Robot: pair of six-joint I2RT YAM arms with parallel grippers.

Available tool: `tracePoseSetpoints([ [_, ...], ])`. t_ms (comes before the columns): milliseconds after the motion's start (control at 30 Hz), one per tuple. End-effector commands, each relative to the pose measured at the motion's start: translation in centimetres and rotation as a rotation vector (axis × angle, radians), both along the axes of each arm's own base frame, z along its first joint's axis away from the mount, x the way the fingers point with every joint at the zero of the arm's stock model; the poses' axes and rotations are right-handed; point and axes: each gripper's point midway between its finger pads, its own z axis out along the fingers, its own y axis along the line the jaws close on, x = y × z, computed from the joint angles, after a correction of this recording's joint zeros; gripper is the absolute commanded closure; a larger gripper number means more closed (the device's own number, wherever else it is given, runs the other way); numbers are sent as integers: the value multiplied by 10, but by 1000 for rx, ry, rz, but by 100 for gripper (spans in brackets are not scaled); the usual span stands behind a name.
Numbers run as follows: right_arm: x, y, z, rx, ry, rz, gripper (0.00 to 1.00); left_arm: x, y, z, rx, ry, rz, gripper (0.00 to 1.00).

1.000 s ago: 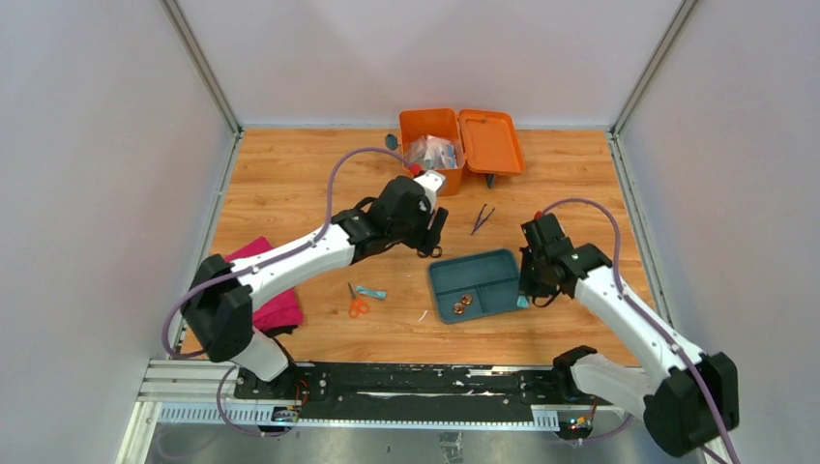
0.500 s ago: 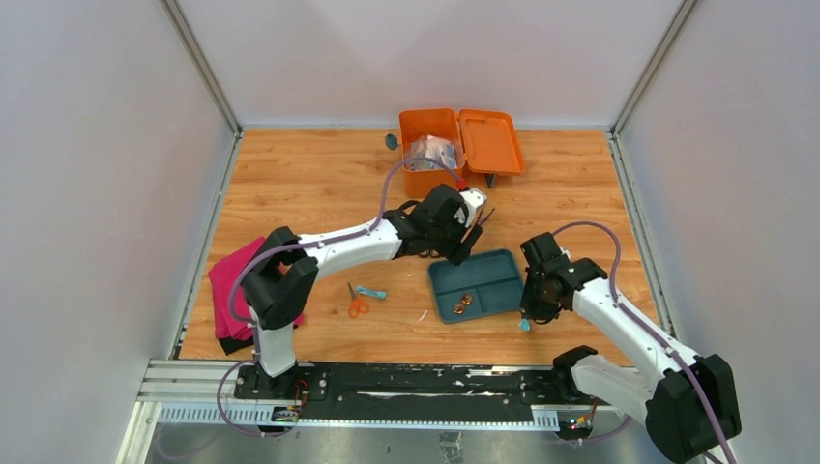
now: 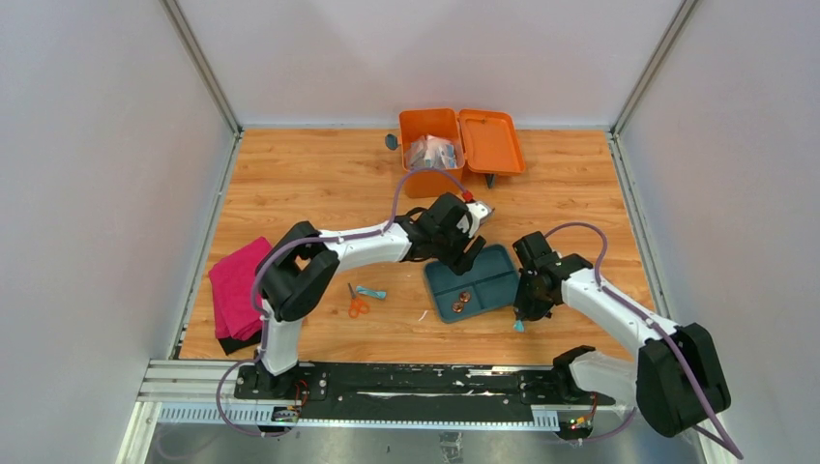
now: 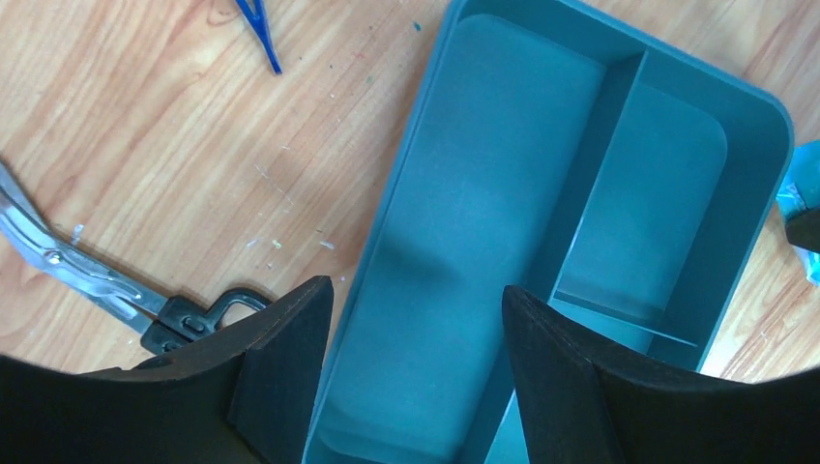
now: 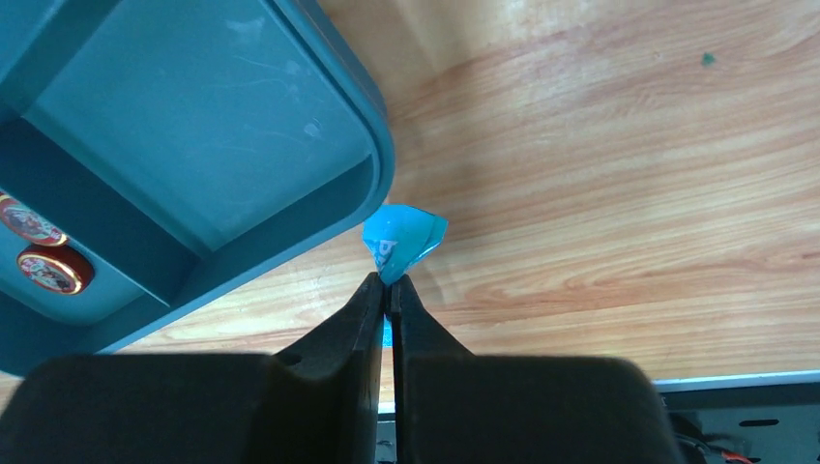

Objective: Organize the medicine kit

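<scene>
two weak spots stand out. the right gripper [image 5: 389,286] is pinched tight on just the narrow middle of a small blue packet [image 5: 403,235], right beside the corner of the teal tray [image 5: 193,106], low and right of centre in the top view. a hold that thin could let the packet twist or slip out on a quick swing, so that it drops to the table [image 3: 319,184] short of its place. the medicine kit [image 3: 425,121] sits well apart at the upper middle of the top view, its lid [image 3: 491,142] lying open beside it and a clear bag [image 3: 431,152] filling much of the box, so a light packet let go from too high may land on the bag and slide over the rim. the left gripper [image 4: 411,300] hangs spread and empty over the tray's upper edge, one finger [image 4: 285,372] seemingly outside the tray wall and the other inside. its arm lies across the straight path from packet to kit, so the two arms could knock together if both move at once. should those jaws shut on the wall and lift, the tray would likely tip and the two round pieces [image 5: 46,268] in its small compartment could roll out.
</scene>
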Motion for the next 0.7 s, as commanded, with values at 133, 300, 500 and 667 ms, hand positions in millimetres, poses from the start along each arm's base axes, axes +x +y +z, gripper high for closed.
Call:
tracePoseSetpoints([
  [133,16,0,-7,-31,-15,-11,100,-13,6,-29,26,52,-18,30],
  [300,33,3,-5,-12,-51,-27,100,-21,17,-36,32,71,-4,30],
  [500,56,8,2,13,-72,-17,100,-38,25,-32,-8,109,11,29],
  [667,77,16,6,33,-79,17,100,-57,27,-23,-55,135,8,29],
])
